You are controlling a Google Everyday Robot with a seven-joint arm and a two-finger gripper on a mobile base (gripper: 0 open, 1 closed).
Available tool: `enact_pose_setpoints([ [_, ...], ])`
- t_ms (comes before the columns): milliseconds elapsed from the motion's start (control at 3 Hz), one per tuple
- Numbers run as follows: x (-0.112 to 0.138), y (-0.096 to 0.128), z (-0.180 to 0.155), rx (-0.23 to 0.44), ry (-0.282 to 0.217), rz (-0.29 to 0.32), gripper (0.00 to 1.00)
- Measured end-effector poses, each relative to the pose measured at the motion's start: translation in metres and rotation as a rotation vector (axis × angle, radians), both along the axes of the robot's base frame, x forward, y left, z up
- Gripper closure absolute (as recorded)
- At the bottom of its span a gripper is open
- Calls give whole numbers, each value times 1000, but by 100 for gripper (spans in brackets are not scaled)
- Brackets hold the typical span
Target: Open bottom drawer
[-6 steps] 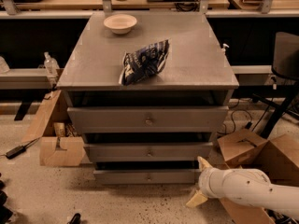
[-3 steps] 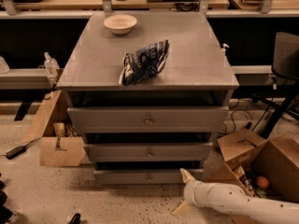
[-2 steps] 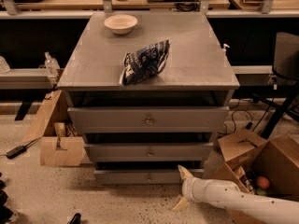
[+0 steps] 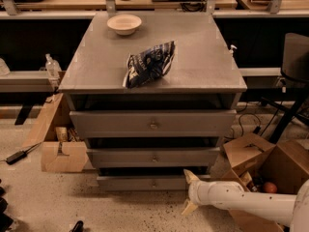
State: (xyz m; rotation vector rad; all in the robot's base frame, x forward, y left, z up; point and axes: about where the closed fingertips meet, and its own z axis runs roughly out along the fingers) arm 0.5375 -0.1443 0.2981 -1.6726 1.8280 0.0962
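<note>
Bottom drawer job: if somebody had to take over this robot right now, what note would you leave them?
The pincer: open, holding nothing, low near the floor at the right end of the bottom drawer, to the right of its knob.
The bottom drawer: lowest of three in the grey cabinet; its front looks pushed in.
Done: the arm is down at drawer height, nothing more.
Left: bring the pincer left to the knob, close on it, pull the drawer out.
On top: a bowl and a snack bag, not part of the job.
</note>
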Motion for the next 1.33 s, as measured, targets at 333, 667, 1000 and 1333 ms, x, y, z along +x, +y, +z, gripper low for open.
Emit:
enact_pose_setpoints([
  [333,1,-4,-5,-50,3,13,0],
  [667,-4,-1,-13,-106,5,27,0],
  [1000,-6,4,-40,-171,9,41,0],
  [1333,-2,14,-63,-196,1,25,0],
])
